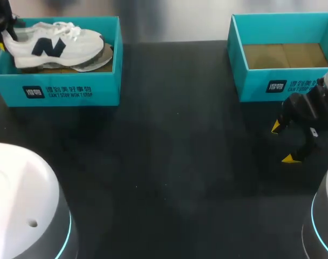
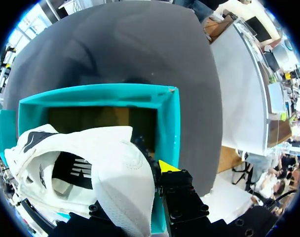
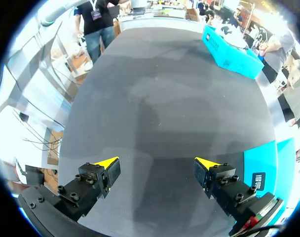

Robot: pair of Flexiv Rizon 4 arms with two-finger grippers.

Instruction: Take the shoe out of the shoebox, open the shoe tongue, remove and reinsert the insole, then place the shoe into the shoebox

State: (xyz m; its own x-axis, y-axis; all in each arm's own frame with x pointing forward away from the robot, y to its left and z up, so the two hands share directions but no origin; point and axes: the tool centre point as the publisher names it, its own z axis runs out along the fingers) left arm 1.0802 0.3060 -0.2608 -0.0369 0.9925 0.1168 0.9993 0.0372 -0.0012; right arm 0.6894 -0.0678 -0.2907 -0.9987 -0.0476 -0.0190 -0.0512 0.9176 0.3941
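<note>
A white shoe with a navy logo lies tilted in the teal shoebox at 10 o'clock on the counter, its heel grasped by the left fingers. The right fingers hang released at 4 o'clock.

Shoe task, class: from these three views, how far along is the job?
Nothing looks finished: the shoe is in the left box. In hand: the left gripper holds its heel, apparently to lift it out. The right gripper hangs open over the table. Tongue, insole and return seem left.
</note>
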